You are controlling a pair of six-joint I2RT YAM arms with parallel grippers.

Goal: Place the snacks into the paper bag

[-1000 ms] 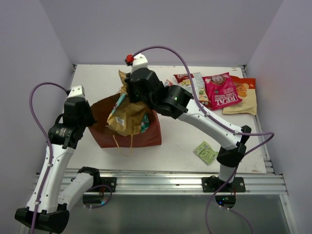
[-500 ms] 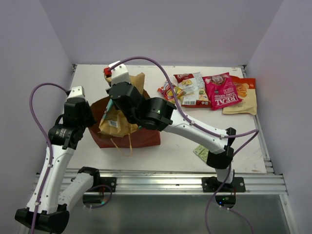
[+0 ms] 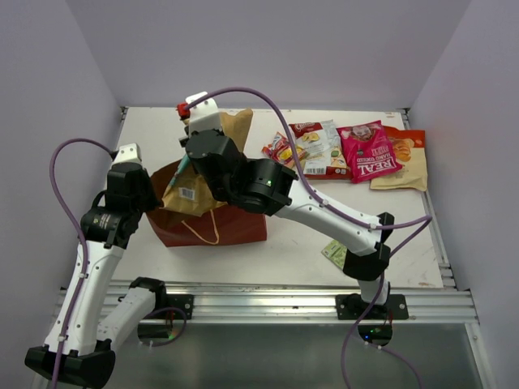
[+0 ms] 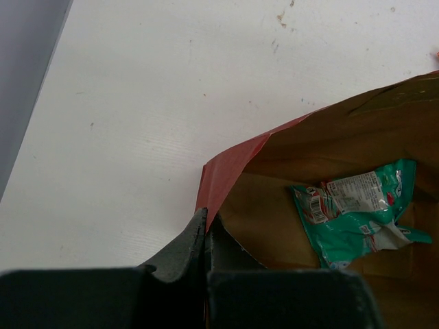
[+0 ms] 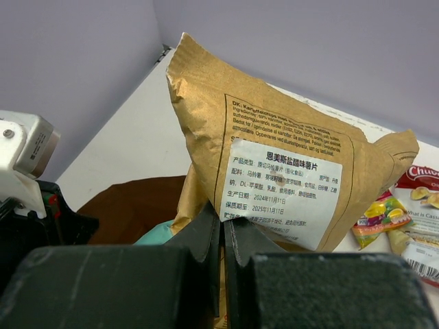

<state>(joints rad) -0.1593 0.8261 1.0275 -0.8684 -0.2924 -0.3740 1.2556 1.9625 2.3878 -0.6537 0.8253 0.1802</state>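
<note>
Clenched on the red-brown rim of the paper bag (image 4: 219, 171), the left tool (image 4: 205, 223) is seen pinching the bag's left edge, with the tan inside exposed beside it. A teal packet (image 4: 357, 212) is seen lying inside the bag. The right tool (image 5: 223, 229) is closed on the middle part of the tan kraft pouch (image 5: 274, 151), which is held tilted over the bag's mouth. In the overhead view its lower end is seen at the opening and its top leans toward the far side of the surface (image 3: 308, 235). Whether the pouch touches the bag's inside cannot be told. Well apart from the bag, at the far right, a pink-red packet (image 3: 369, 151) is laid partly over an orange packet (image 3: 409, 166), and a yellow-red packet (image 3: 278, 150) lies further left. A green sachet (image 3: 339, 253) lies near the front edge, partly hidden by the right arm.
</note>
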